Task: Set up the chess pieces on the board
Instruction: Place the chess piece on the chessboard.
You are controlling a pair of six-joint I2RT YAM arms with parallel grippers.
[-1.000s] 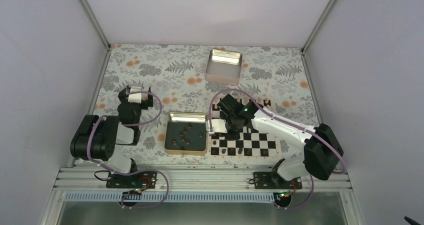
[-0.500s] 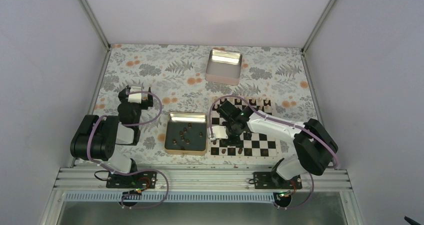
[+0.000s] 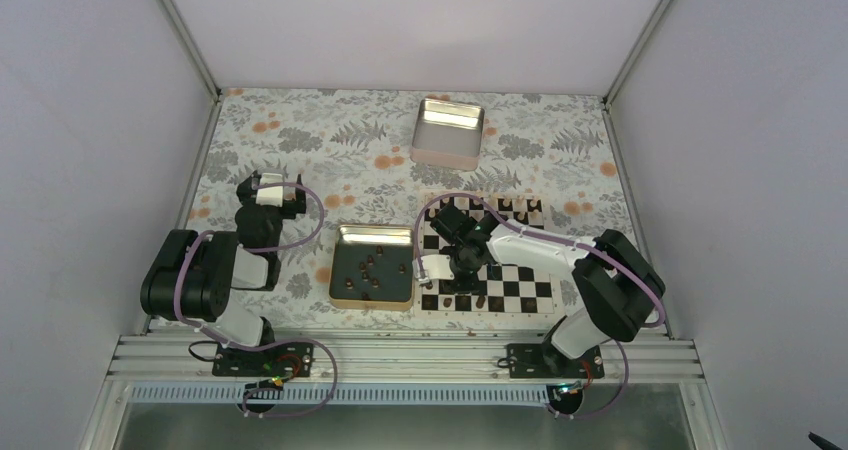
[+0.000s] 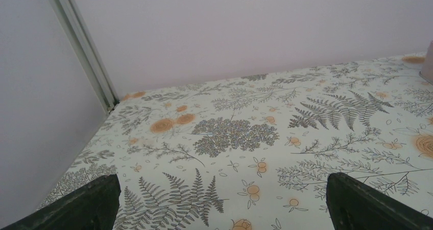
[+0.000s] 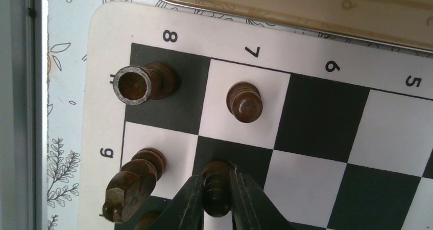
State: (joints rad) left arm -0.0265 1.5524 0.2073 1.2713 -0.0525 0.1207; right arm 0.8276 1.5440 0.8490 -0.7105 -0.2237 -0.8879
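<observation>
The black and white board point(image 3: 520, 288) lies right of centre. My right gripper point(image 3: 452, 282) is low over its left near corner, shut on a dark brown pawn point(image 5: 217, 186) that stands on a black square. Around it in the right wrist view stand a rook point(image 5: 145, 82), another pawn point(image 5: 244, 102) and a knight point(image 5: 130, 184). More dark pieces point(image 3: 368, 268) lie in the gold-rimmed tray point(image 3: 372, 301). A few pieces point(image 3: 512, 206) stand along the board's far edge. My left gripper point(image 4: 219, 204) is open and empty over the floral cloth, at the far left in the top view point(image 3: 268, 194).
A silver tin point(image 3: 448, 132) stands at the back centre. The gold-rimmed tray's side point(image 5: 306, 5) runs close along the board's edge in the right wrist view. The table's metal edge point(image 5: 15, 112) is just in front of the board.
My right gripper has come down and toward the board's near left corner with the pawn in it. The left arm has not moved.
</observation>
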